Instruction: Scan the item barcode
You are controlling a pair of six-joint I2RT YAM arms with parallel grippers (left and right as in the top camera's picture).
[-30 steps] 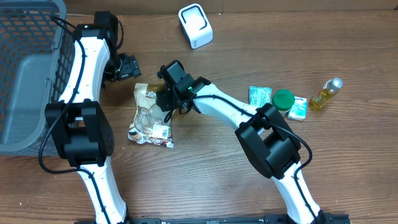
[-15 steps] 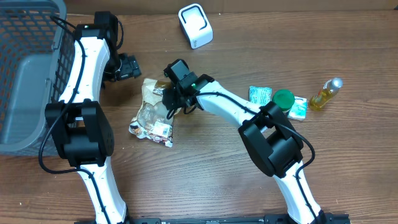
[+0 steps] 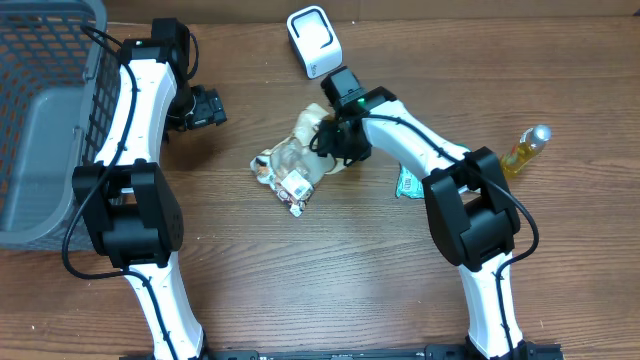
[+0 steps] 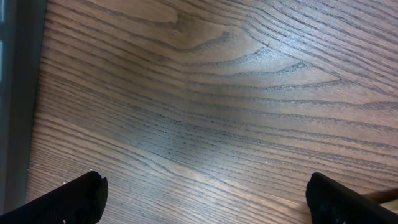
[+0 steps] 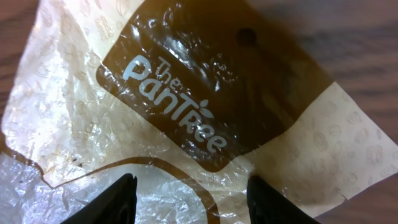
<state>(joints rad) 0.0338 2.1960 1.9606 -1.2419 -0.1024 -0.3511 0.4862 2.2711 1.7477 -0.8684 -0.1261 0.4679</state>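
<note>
Status from my remote seat: I'd call it roughly halfway, item picked up but nothing scanned yet.

The wooden counter (image 3: 300, 290) has the grey basket (image 3: 30, 60) sitting well off to the left of the scanner, and it plays no part at this point. The snack bag (image 3: 285, 162) is the item. It sits near the scanner (image 3: 314, 42), on the robot's side of it and a touch left, crumpled and tilted, not lying flat. The scanner is the little white box at the far edge, and nothing is in front of its window as far as I can see.

The right gripper (image 3: 338, 140) is just on the robot's side of the scanner, about half closed. The wrist cam shows the bag's clear window and cream film filling the gap between the fingers (image 5: 118, 199), so I read it as pinching the bag's top end. The left gripper (image 3: 208, 108) is parked well to the scanner's left, jaws spread wide over bare wood, holding nothing.

A bottle (image 3: 525, 150) and a teal packet (image 3: 406, 184) sit off to the scanner's right, untouched.

Smallest bit: a white label (image 3: 293, 187), probably the barcode, is on the end of the bag farthest from the scanner and faces up. Too small to read.

Still to do, I reckon: bring the bag closer and turn that label toward the scanner.
</note>
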